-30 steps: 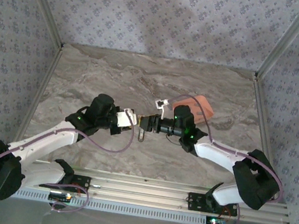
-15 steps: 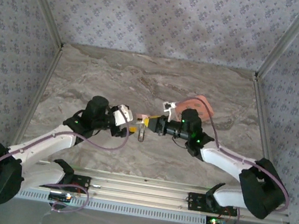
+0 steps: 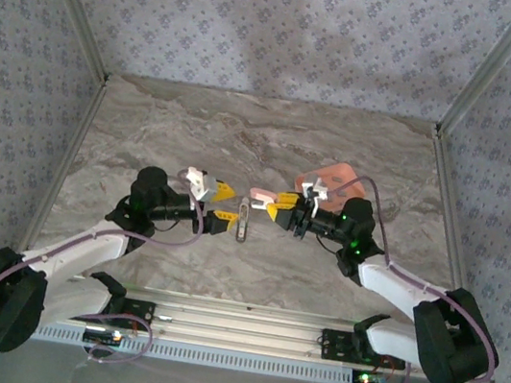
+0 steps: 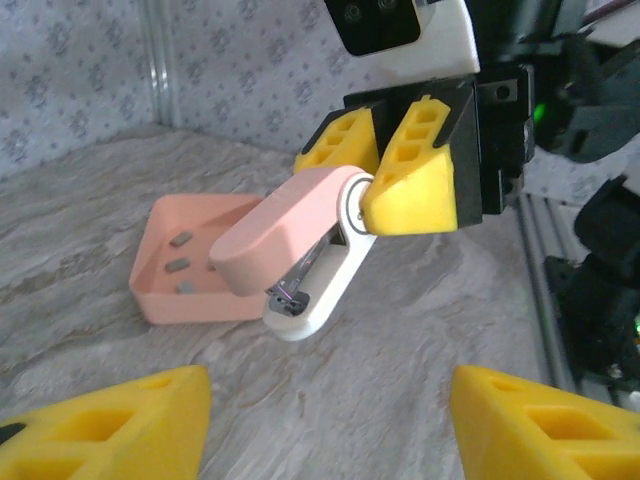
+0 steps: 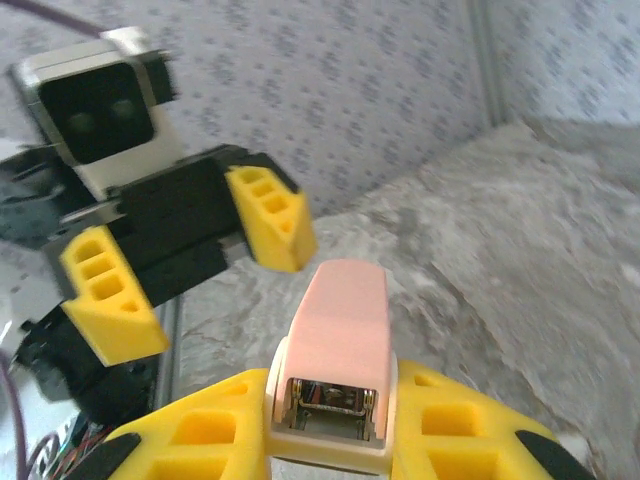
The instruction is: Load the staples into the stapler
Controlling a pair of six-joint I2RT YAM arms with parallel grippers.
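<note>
The stapler [image 4: 290, 235], pink on top with a white base, hangs in the air over the table with its nose slightly agape. My right gripper [image 4: 375, 170] is shut on its hinge end. In the right wrist view the stapler [image 5: 340, 320] sits between the yellow fingers of the right gripper [image 5: 330, 430]. My left gripper [image 3: 220, 204] stands open and empty a little left of the stapler [image 3: 260, 195], facing it. Several small grey staples [image 4: 180, 240] lie in the salmon-pink tray [image 4: 150, 300], behind the stapler.
The pink tray [image 3: 340, 178] rests on the marble table [image 3: 198, 124] right of centre, just behind my right wrist. Patterned walls close in the back and both sides. An aluminium rail [image 3: 243, 331] runs along the near edge.
My left gripper has let go of the stapler, opened, and risen a little. My right gripper closed on the stapler and carried it a little to the right.
</note>
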